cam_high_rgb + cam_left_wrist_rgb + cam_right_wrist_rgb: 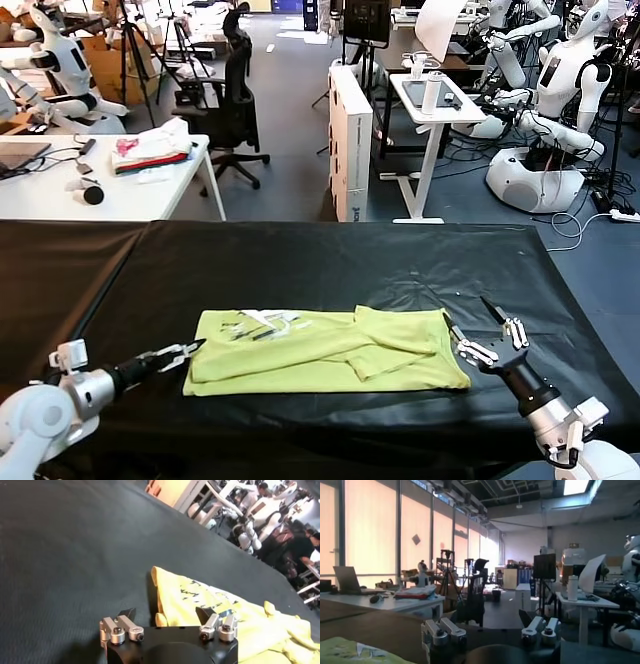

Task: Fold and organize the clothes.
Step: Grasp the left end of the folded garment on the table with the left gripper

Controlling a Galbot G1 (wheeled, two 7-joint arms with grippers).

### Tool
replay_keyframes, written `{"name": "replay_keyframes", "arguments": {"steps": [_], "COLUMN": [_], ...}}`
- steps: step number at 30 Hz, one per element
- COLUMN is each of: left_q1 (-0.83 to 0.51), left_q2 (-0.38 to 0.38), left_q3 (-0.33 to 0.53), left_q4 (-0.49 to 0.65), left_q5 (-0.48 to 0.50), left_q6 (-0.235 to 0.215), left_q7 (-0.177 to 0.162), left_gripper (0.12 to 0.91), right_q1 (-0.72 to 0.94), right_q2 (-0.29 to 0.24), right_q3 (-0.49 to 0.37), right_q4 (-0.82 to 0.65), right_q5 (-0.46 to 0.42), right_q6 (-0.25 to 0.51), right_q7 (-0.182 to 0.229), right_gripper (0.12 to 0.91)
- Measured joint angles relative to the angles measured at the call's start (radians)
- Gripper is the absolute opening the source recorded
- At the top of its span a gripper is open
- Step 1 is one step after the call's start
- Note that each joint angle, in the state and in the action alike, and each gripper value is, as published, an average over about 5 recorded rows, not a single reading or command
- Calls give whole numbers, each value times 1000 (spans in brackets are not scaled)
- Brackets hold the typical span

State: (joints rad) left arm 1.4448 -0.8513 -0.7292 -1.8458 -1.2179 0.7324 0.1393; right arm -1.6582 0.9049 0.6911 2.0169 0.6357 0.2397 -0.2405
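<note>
Currently, head view: the shirt (325, 352) lies partly folded at lower centre on the black table (330, 260). Left gripper (190, 349) at its left edge, right gripper (478, 328) at its right — both spread, empty. Left wrist view: fingers (126, 615) straddle the hem. Right wrist view: shirt at lower left only. Judged step: approach; next, pinch both edges.

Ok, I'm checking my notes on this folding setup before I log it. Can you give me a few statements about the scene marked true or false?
1. The yellow T-shirt lies on the black table cover. True.
2. The left hand grips a sleeve. False: it is open, at the shirt's edge, holding nothing.
3. The right hand is open at the shirt's other end. True.
4. The shirt lies spread flat, unfolded. False: it is partly folded over itself.
5. A pile of cloth sits on the white desk behind. True.
</note>
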Motion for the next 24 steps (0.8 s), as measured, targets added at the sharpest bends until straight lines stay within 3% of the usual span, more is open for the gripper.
{"name": "replay_keyframes", "arguments": {"steps": [13, 24], "left_q1": [4, -1], "left_q2": [-28, -34], "left_q3": [21, 30], "left_q4": [-16, -16], "left_q5": [5, 1], "left_q6": [1, 2], "left_q7": [21, 22], "left_gripper": [904, 825], "right_q1": [0, 6], "right_q2": [7, 13], "right_q3": [-4, -17], "right_q4": [2, 4], "right_q5": [-2, -6], "right_q6": [-2, -2], "right_q7": [-4, -6], "right_gripper": [907, 907]}}
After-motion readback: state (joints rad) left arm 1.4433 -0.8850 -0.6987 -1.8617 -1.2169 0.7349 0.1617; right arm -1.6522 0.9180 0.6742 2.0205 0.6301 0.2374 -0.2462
